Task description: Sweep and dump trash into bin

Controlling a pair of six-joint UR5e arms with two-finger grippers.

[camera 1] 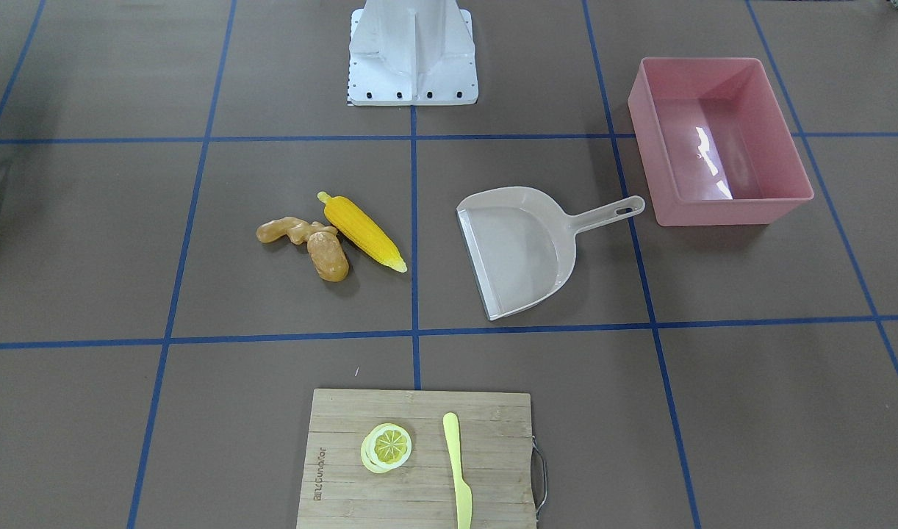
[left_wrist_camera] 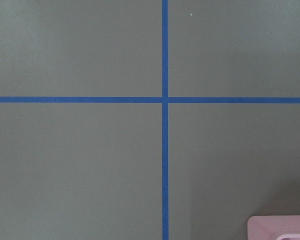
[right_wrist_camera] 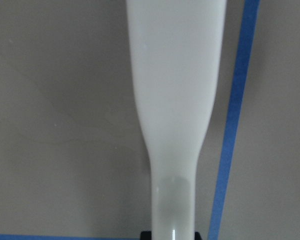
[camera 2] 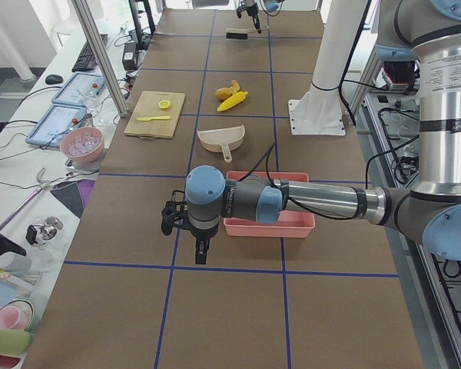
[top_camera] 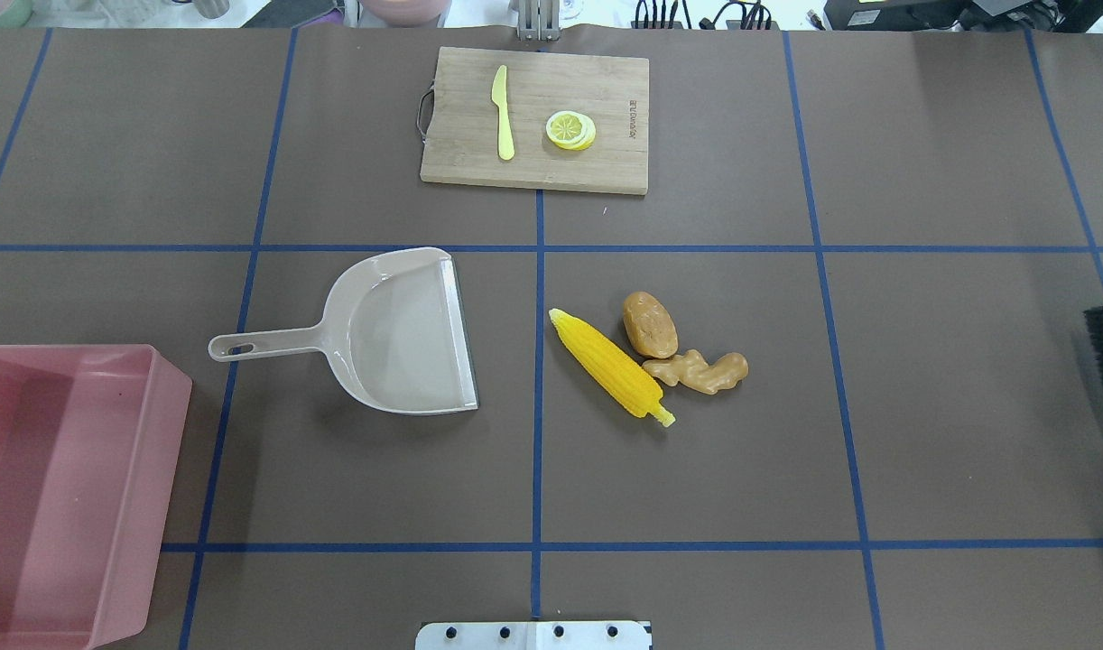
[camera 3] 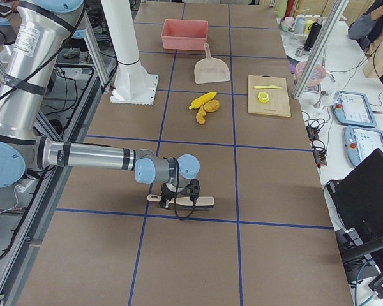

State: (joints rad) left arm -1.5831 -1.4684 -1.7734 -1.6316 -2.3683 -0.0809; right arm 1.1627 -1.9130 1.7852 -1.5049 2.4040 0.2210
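The trash lies together right of the table's centre: a yellow corn cob [top_camera: 611,375], a tan ginger root [top_camera: 700,370] and a brown potato [top_camera: 650,324]. The pink bin [top_camera: 136,469] stands at the near left, and its corner [left_wrist_camera: 280,227] shows in the left wrist view. My left gripper [camera 2: 188,240] hovers beside the bin, over the table; I cannot tell whether it is open or shut. My right gripper [camera 3: 179,199] is down at a white-handled brush [right_wrist_camera: 175,100] far to the right; its jaws are closed on the handle.
A beige dustpan [top_camera: 398,329] lies between bin and trash, its mouth towards the trash. At the far edge is a wooden cutting board [top_camera: 606,171] with a yellow knife [top_camera: 503,113] and lemon slices [top_camera: 570,129]. The robot's base plate [top_camera: 533,635] is at the near edge.
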